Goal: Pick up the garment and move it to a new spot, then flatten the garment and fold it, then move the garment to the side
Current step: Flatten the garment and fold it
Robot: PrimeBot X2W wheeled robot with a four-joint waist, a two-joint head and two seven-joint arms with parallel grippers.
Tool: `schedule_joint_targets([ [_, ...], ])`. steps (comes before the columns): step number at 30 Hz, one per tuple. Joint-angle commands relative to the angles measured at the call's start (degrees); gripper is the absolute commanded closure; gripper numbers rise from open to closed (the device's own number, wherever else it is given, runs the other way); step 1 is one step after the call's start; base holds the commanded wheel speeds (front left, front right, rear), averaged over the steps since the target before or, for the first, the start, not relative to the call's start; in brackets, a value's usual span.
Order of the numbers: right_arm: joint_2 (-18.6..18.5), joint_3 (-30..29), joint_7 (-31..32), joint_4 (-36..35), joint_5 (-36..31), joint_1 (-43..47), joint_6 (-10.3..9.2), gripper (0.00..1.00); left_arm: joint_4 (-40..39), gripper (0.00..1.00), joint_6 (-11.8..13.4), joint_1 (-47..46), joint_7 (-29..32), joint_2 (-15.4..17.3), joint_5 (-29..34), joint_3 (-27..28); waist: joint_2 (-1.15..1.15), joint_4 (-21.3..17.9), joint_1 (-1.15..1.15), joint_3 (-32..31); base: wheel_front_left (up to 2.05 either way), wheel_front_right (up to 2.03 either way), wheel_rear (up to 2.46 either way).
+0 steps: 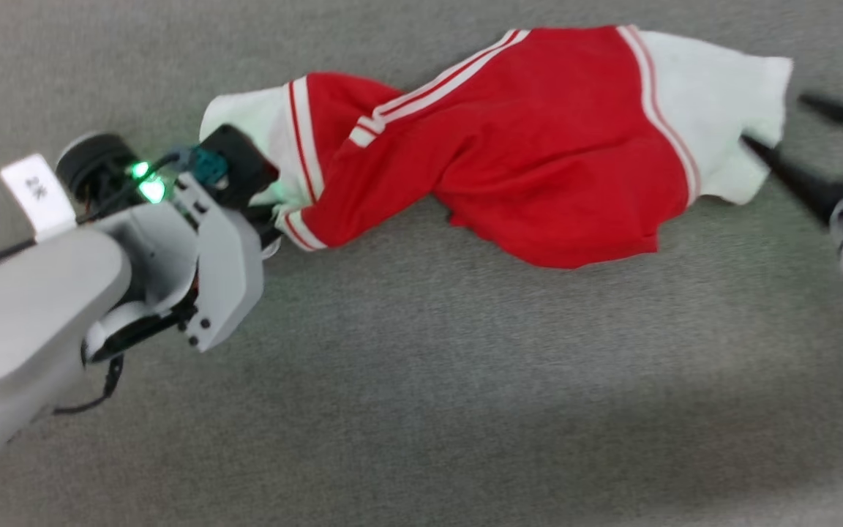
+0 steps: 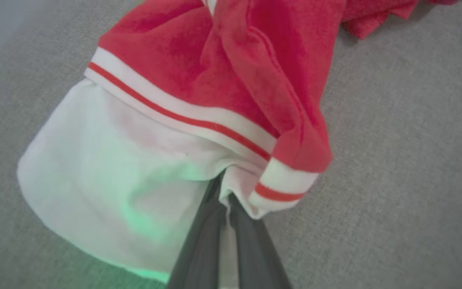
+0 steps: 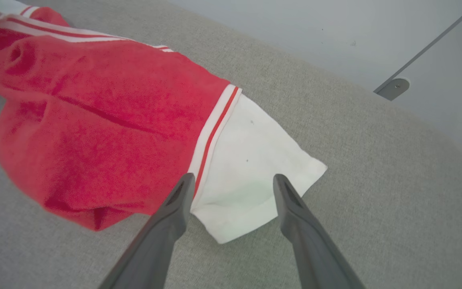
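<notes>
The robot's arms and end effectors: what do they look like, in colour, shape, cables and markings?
The left arm is smooth pale grey, with an angular grey wrist housing, green lights, a teal connector, a thin black cable and a white tag with dark print. The left end effector and the right end effector each have two long, dark grey, tapering fingers.

The whole garment [image 1: 538,146] on the grey tabletop [image 1: 421,380] is viewed from above by the head camera. Its white ends, shared with that view, are seen close up along the left gripper [image 2: 225,188] and the right gripper [image 3: 233,178].
</notes>
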Motion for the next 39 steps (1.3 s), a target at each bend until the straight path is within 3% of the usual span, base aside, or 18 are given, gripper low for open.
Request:
schedule_joint_targets([
  [1,-1.0,2.3,2.8,2.3,2.4,-5.8,-0.06,0.0,-0.7,1.0,-0.1,-1.3,0.1,-0.8,0.6,-0.4,0.0,3.3,0.0,4.3,0.0,0.0,0.0],
  [10,-2.4,17.1,5.8,18.5,4.6,-24.9,-0.06,0.0,-3.3,1.0,0.0,-2.2,0.7,-1.9,3.2,-1.1,0.0,8.8,0.0,9.3,0.0,0.0,0.0],
  [20,-2.4,30.0,5.4,26.8,10.1,-31.3,-0.05,0.0,-4.9,1.0,0.0,-2.3,0.7,-1.5,4.0,-1.6,0.0,10.1,0.0,10.4,0.0,0.0,0.0],
  [21,-2.5,31.6,5.7,27.5,10.5,-31.4,-0.06,0.2,-4.9,1.0,0.0,-2.3,0.6,-1.4,3.9,-1.6,0.0,10.0,0.0,10.4,0.0,0.0,0.0],
  [23,-2.5,34.1,5.7,28.3,12.0,-31.7,-0.07,0.98,-4.7,1.0,0.1,-2.4,0.4,-1.5,3.6,-1.6,0.0,9.8,0.0,10.1,0.0,0.0,0.0],
  [26,-3.0,36.7,4.3,28.6,13.7,-32.7,-0.06,1.0,-4.1,1.0,0.1,-2.2,-0.8,-1.7,2.2,-1.4,0.0,9.4,0.0,9.2,0.0,0.0,0.0],
  [31,-2.6,36.1,-3.2,29.4,17.5,-35.6,-0.07,1.0,-2.4,1.0,0.1,-2.5,-5.0,-2.1,-4.9,-0.4,0.0,8.8,0.0,6.9,0.0,0.0,0.0],
  [39,-0.7,33.6,-16.8,33.1,17.5,-42.2,-0.07,1.0,3.3,1.0,0.0,-6.8,-12.7,-5.6,-19.6,8.8,0.0,8.6,0.0,3.1,0.0,0.0,0.0],
])
